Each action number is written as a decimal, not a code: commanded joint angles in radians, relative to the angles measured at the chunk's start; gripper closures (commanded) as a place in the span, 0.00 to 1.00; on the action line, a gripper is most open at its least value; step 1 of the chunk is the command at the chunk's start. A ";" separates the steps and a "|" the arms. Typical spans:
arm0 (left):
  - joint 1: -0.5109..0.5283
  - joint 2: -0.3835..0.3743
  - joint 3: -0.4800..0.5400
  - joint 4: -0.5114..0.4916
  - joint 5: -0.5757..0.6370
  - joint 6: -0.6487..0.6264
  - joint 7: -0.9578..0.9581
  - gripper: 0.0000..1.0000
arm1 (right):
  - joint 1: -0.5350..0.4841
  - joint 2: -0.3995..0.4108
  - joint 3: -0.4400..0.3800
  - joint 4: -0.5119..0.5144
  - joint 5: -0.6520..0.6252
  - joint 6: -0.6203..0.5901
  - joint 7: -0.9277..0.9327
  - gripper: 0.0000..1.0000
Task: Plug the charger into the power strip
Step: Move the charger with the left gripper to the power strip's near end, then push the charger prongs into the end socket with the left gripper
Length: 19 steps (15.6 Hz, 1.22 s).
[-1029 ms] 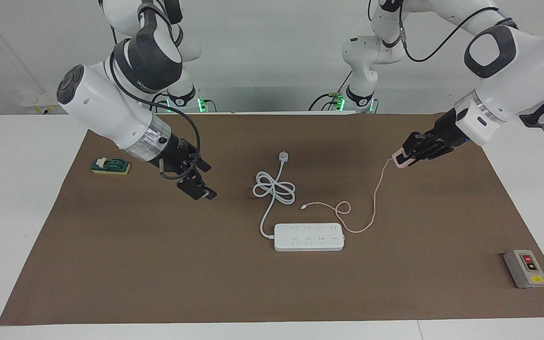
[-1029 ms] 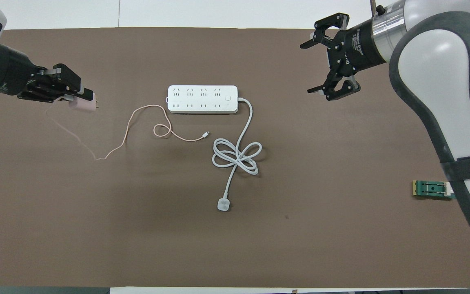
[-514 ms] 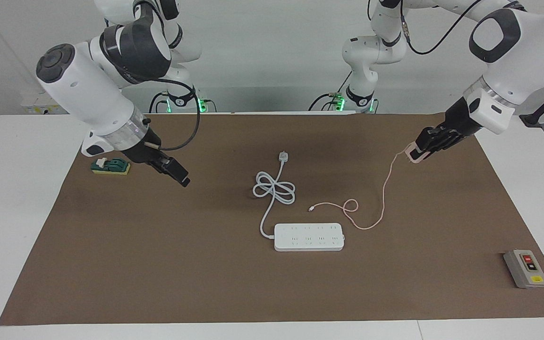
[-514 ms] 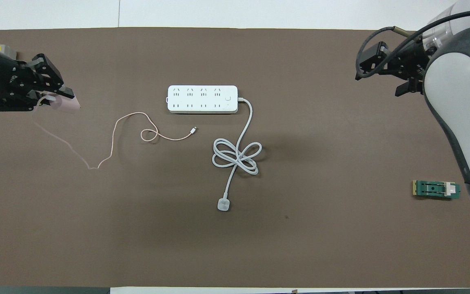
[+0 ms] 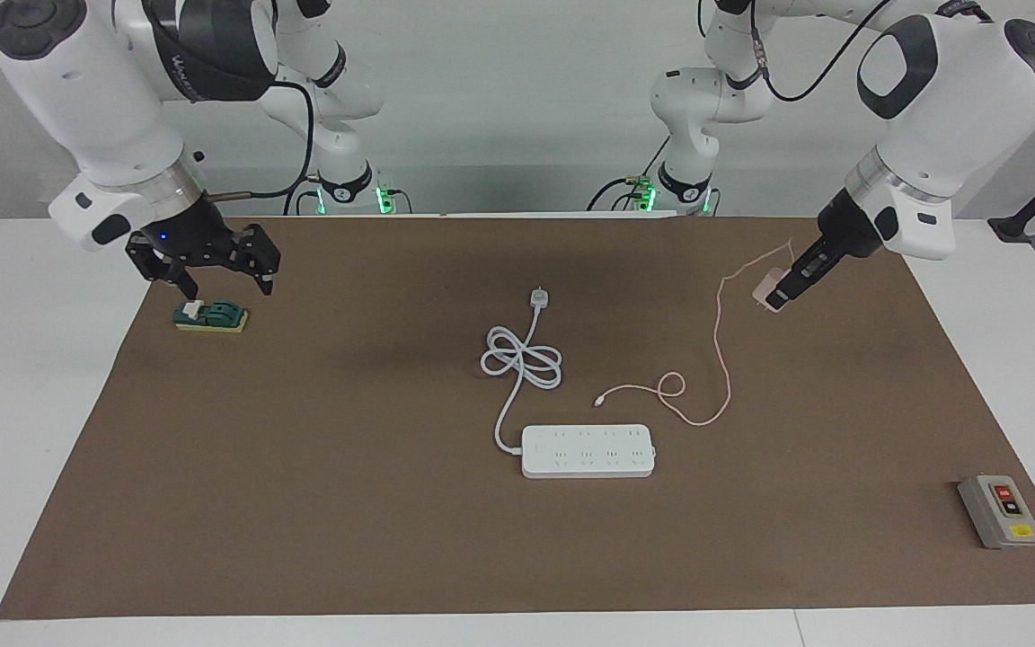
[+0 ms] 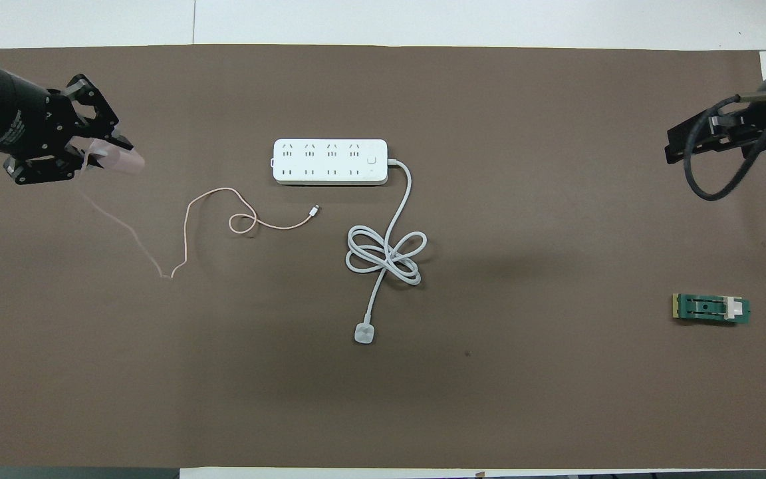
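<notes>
The charger (image 5: 766,293) is a small pale-pink cube, held up in the air by the left gripper (image 5: 778,297), whose fingers are pinched tight on it over the brown mat (image 5: 302,503) toward the left arm's end of the table. Its thin pink cable (image 5: 720,350) hangs down to the mat and curls into a small loop just nearer to the robots than the power strip (image 5: 588,451), a flat white bar with two rows of sockets lying mid-table; its thick white cord (image 5: 520,359) coils toward the robots.

The prongs are too small to make out from here, and in the overhead view the right gripper (image 5: 205,274) is cut off at the edge.

Since a second ago the left gripper has turned the charger, dragging the cable's loose end a little. The right gripper, jaws spread wide and empty, has swung away from mid-table and now hangs toward the right arm's end of the table.
</notes>
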 commanded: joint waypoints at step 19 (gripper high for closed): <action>-0.253 0.328 0.001 0.019 0.257 0.318 -1.073 1.00 | -0.057 -0.286 0.016 -0.376 -0.043 0.077 -0.032 0.00</action>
